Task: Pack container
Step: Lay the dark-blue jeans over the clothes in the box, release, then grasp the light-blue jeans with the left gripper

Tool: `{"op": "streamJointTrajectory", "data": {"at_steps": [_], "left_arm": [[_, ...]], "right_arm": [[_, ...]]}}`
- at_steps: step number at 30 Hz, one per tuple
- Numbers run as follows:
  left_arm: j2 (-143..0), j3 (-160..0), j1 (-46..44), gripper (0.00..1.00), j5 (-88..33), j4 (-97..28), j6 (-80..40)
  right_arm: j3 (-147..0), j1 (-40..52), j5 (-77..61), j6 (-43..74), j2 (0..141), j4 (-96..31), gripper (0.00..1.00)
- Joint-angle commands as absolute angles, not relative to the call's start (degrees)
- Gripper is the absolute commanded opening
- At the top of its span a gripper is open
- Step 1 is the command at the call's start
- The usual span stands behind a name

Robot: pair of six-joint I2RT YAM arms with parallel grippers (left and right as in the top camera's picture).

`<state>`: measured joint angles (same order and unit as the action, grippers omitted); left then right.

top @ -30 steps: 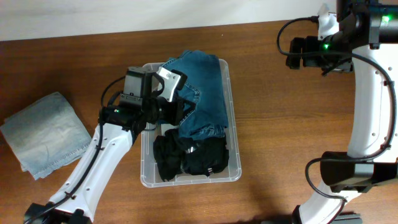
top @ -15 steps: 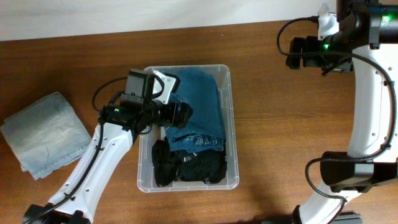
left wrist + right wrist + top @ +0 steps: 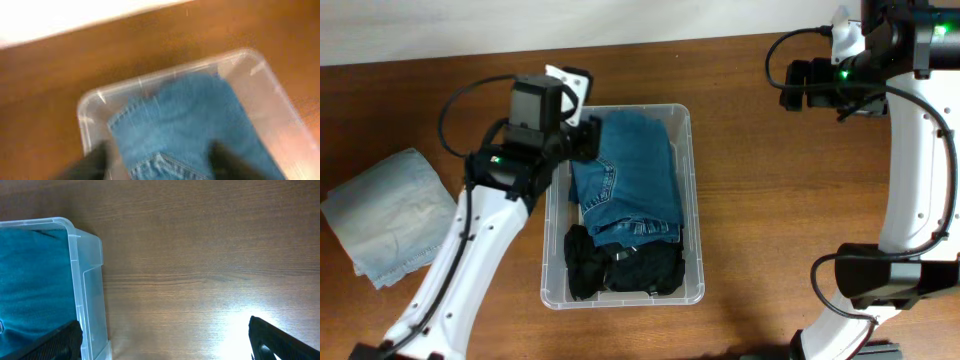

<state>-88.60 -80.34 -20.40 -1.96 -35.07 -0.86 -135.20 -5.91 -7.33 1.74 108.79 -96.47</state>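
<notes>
The clear plastic container (image 3: 693, 200) stands mid-table. Folded blue jeans (image 3: 625, 180) lie in its far half and a black garment (image 3: 625, 270) in its near half. My left gripper (image 3: 582, 140) is open and empty, hovering over the container's far-left edge just above the jeans. The blurred left wrist view shows the jeans (image 3: 190, 115) in the container (image 3: 87, 107) between my open fingers (image 3: 160, 167). My right gripper (image 3: 796, 85) is open and empty, over bare table right of the container; its wrist view shows the open fingers (image 3: 165, 345), the container's corner (image 3: 87, 280) and the jeans (image 3: 30, 280).
A folded light-blue cloth (image 3: 390, 215) lies on the wooden table at the far left. The table's far edge meets a white wall along the top. The right arm's base and cables stand at the right edge (image 3: 880, 270).
My left gripper has let go of the jeans and pulled back up and left to the container's far-left edge. The jeans now lie flat inside. The right arm has not moved.
</notes>
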Motion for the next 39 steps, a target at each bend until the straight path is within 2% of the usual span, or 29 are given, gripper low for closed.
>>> {"op": "streamJointTrajectory", "data": {"at_steps": [1, 2, 5, 8, 11, 14, 15, 16, 19, 20, 21, 23, 27, 35, 39], "left_arm": [[-96.1, -80.7, -22.3, 0.2, -1.3, -40.4, -0.4], [-99.0, -80.6, -22.7, 0.17, -1.3, -42.7, -0.5], [-109.6, -80.6, -23.4, 0.14, -1.3, -47.3, -3.2], [-117.4, -80.7, -23.4, 0.05, -5.3, -48.1, -3.2], [-117.8, -82.4, -23.3, 0.05, -4.3, -48.4, -3.1], [-114.5, -87.9, -23.3, 0.06, 1.7, -51.8, -3.1], [-113.7, -89.0, -23.3, 0.12, 2.5, -52.8, -3.1], [-112.1, -90.7, -23.2, 0.28, 3.4, -54.8, -3.1], [-108.0, -94.0, -23.1, 0.58, 5.5, -59.3, -3.2], [-105.4, -95.0, -23.1, 0.81, 7.5, -60.9, -3.2], [-102.3, -95.2, -22.9, 0.99, 10.0, -61.3, -3.2], [-98.5, -95.2, -21.8, 0.99, 12.2, -61.5, -3.5], [-90.8, -95.2, -12.1, 0.99, 14.2, -61.6, -7.0], [-91.0, -91.0, 22.9, 0.99, 6.6, -59.3, -8.2], [-96.7, -89.1, 35.9, 0.99, 2.9, -57.9, 0.4]], "right_arm": [[-135.9, -6.0, -7.2, 2.4, 108.4, -96.5, 0.99], [-135.9, -6.0, -7.2, 2.4, 108.4, -96.5, 0.99], [-135.9, -6.0, -7.2, 2.4, 108.4, -96.5, 0.99], [-135.9, -6.0, -7.2, 2.4, 108.4, -96.6, 0.99], [-135.9, -6.0, -7.2, 2.4, 108.4, -96.5, 0.99], [-135.9, -6.0, -7.2, 2.3, 108.4, -96.5, 0.99], [-135.9, -6.0, -7.2, 2.2, 108.4, -96.5, 0.99], [-135.9, -6.0, -7.1, 2.2, 108.4, -96.5, 0.99], [-135.9, -6.0, -7.0, 2.2, 108.4, -96.5, 0.99], [-135.9, -6.0, -7.0, 2.2, 108.4, -96.5, 0.99], [-135.9, -6.0, -7.0, 2.2, 108.4, -96.4, 0.99], [-135.9, -6.0, -7.0, 2.2, 108.4, -96.5, 0.99], [-135.9, -6.0, -7.0, 1.9, 108.4, -96.5, 0.99], [-135.9, -6.0, -7.0, 1.9, 108.4, -96.4, 0.99], [-135.9, -6.0, -7.0, 2.0, 108.4, -96.5, 0.99]]}}
